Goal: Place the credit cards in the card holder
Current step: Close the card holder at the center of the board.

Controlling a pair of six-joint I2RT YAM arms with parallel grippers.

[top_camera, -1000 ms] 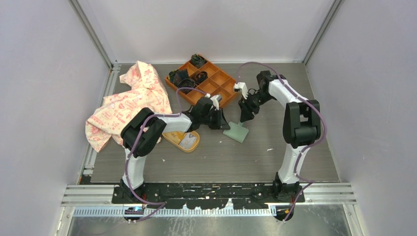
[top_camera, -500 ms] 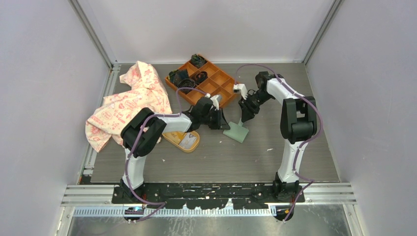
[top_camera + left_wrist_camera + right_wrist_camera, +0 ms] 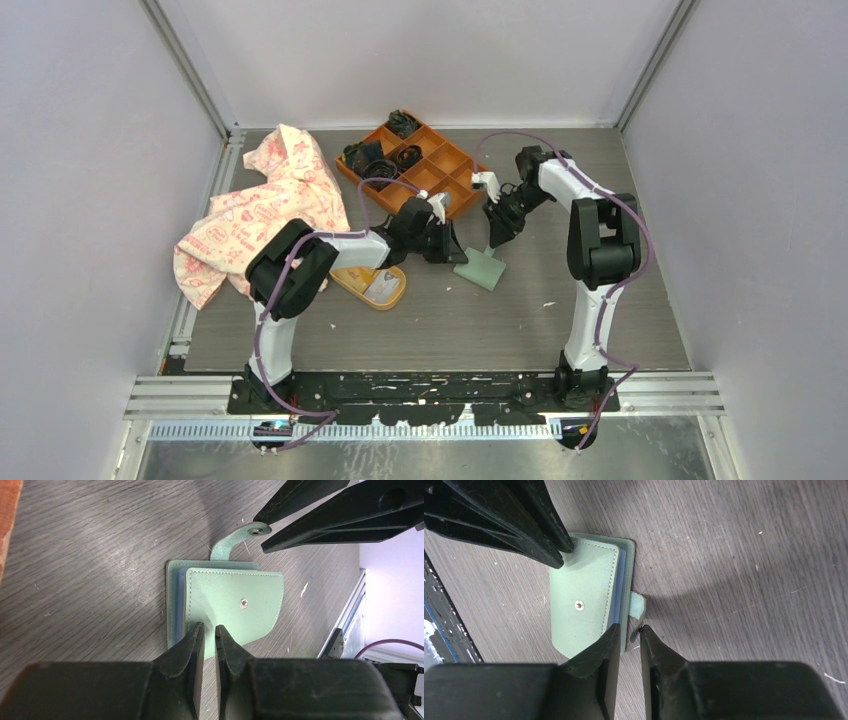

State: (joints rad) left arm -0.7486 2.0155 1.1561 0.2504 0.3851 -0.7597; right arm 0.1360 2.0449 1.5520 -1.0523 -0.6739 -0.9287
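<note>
Your right arm has moved slightly down; the right gripper (image 3: 629, 632) pinches the card holder (image 3: 584, 600) by its tab (image 3: 638, 605). Your left gripper (image 3: 206, 630), nearly closed, presses the flap beneath its fingertips.

card holder (image 3: 235, 605): matt sage-green leather-look, stitched edges, shiny metal snap stud (image 3: 243, 603). counter (image 3: 90, 555): matt grey wood-grain, lightly scratched. left tool (image 3: 206, 630), right tool (image 3: 629, 630): smooth black plastic. tray (image 3: 450, 160): orange plastic. cloth (image 3: 255, 215): soft printed fabric.
</note>
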